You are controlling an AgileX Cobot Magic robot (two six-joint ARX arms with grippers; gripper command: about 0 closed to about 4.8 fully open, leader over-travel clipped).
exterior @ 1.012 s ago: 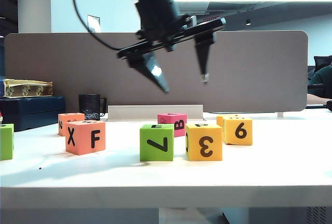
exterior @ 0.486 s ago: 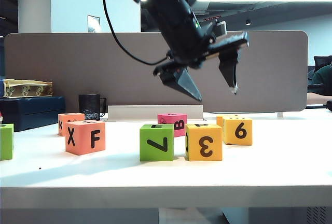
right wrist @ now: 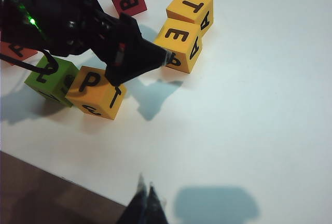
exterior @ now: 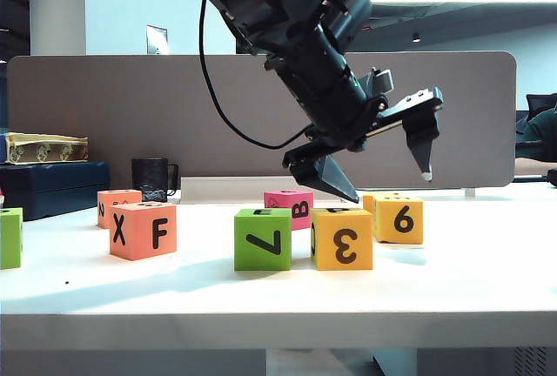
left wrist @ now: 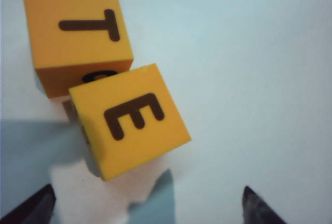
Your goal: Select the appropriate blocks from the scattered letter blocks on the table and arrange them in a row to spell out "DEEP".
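No row is yet formed: the green foam cube marked 7 (exterior: 263, 239) and the yellow foam cube marked 3 (exterior: 342, 238) sit side by side on the white bench (exterior: 470, 280), the yellow E-topped cube (left wrist: 129, 123) behind. The left pincer (exterior: 387, 180), spread apart and empty, has been lowered towards it since the earlier frame. The right pincer (right wrist: 144, 193) is seen closed above bare bench.

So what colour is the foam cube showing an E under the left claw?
Yellow foam cube; left wrist view.

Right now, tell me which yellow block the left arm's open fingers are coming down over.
The yellow block with E on top, the one showing 6 in the exterior view. The left gripper hangs open above it; the T-topped block sits behind, and the yellow 3 block stands apart.
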